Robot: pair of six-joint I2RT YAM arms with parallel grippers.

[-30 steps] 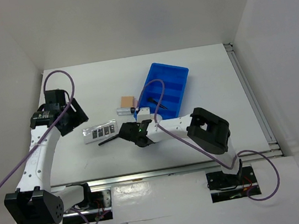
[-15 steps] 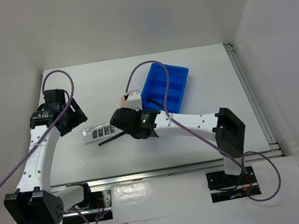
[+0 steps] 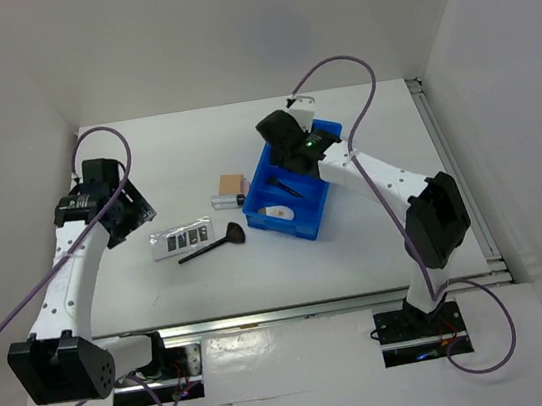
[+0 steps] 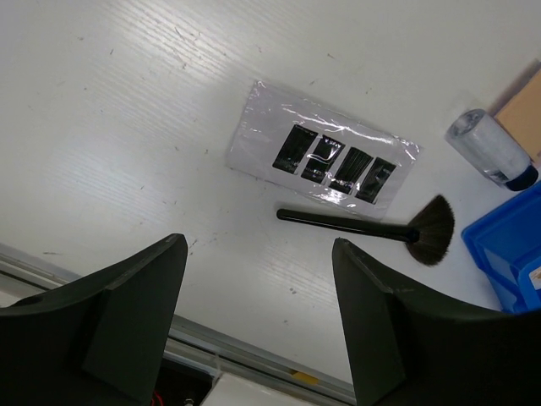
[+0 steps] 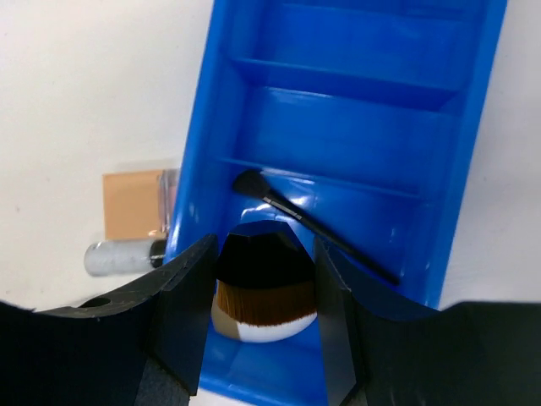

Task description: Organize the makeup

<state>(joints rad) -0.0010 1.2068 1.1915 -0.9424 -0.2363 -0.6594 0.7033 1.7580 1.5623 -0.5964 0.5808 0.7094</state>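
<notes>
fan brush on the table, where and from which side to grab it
Probably mid-handle, from straight above, left claw closing across the thin black stem of the fan brush: it lies flat beside the palette strip, and the splayed bristles would bend.

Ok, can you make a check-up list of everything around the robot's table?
Surface: white table, no spills seen.
Job's things: palette strip, fan brush, silver tube and tan pad lie on the table; thin black brush lies in the blue bin; round brush is held above it.
Clutter: nothing seen.
End effectors: left end effector open near the palette strip; right end effector over the bin, holding the round brush.
Cables: purple cables loop from both arms.
Surroundings: white walls, metal rail at the near edge.
</notes>
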